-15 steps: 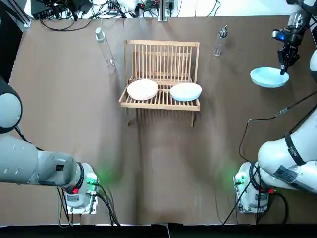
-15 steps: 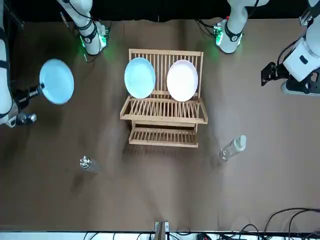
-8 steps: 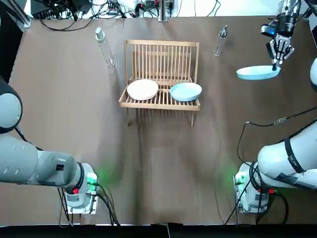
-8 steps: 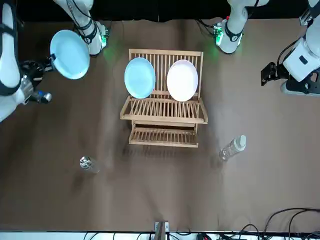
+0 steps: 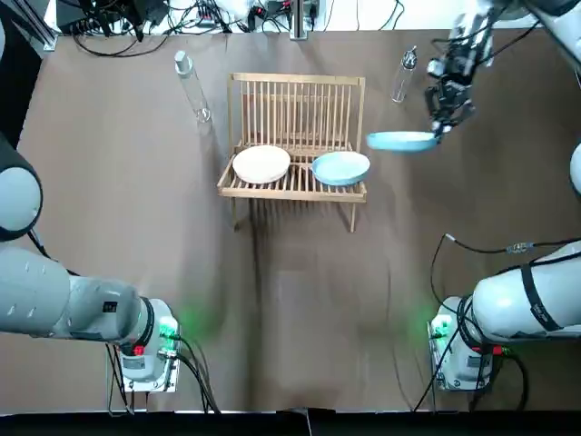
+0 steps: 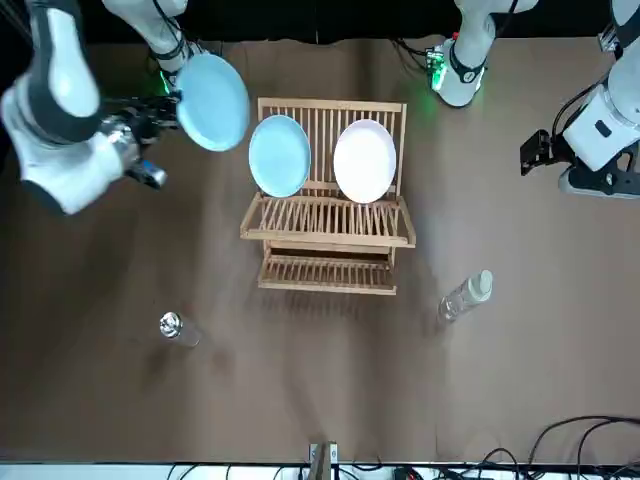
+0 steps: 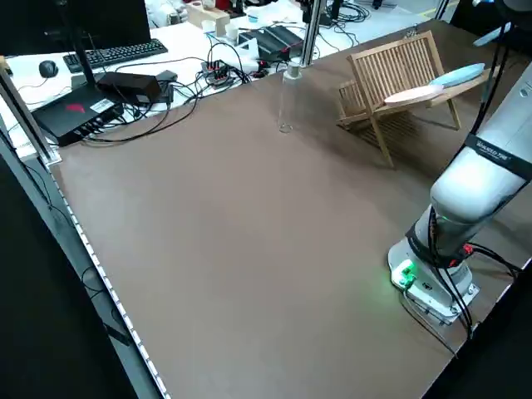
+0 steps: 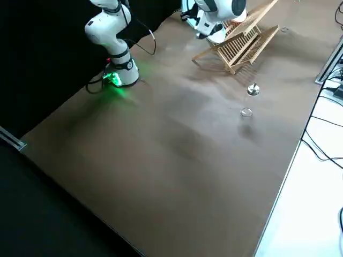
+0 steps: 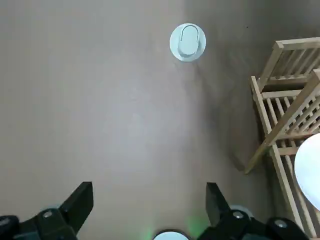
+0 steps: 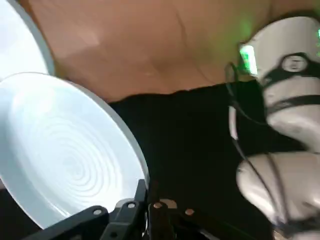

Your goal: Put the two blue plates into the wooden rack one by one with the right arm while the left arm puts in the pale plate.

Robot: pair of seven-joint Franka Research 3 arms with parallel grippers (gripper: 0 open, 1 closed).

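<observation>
My right tool (image 5: pixel 442 125) is pinched on the rim of the held blue plate (image 5: pixel 401 141), up in the air over the worktop (image 5: pixel 300 300), just beside the right end of the wooden rack (image 5: pixel 295 109). The plate hangs near upright: thin edge-on sliver from overhead, broad face toward the far side of the worktop. It's in no slot and I can't tell whether it touches the rack frame. The other blue plate (image 5: pixel 340 167) sits in the rack's right half, leaning back on the slats. The pale plate (image 5: pixel 261 163) is just beside it in the left half, with a small gap between the rims. My left tool (image 9: pixel 149 189) has its fingers spread with nothing between them. It's high over bare worktop off the rack's left end. Its wrist view looks down on the white-capped bottle (image 9: pixel 187 41), which stands upright beyond the rack's far left corner. The small metal-capped bottle (image 5: pixel 403 74) stands beyond the far right corner, near my right tool.
</observation>
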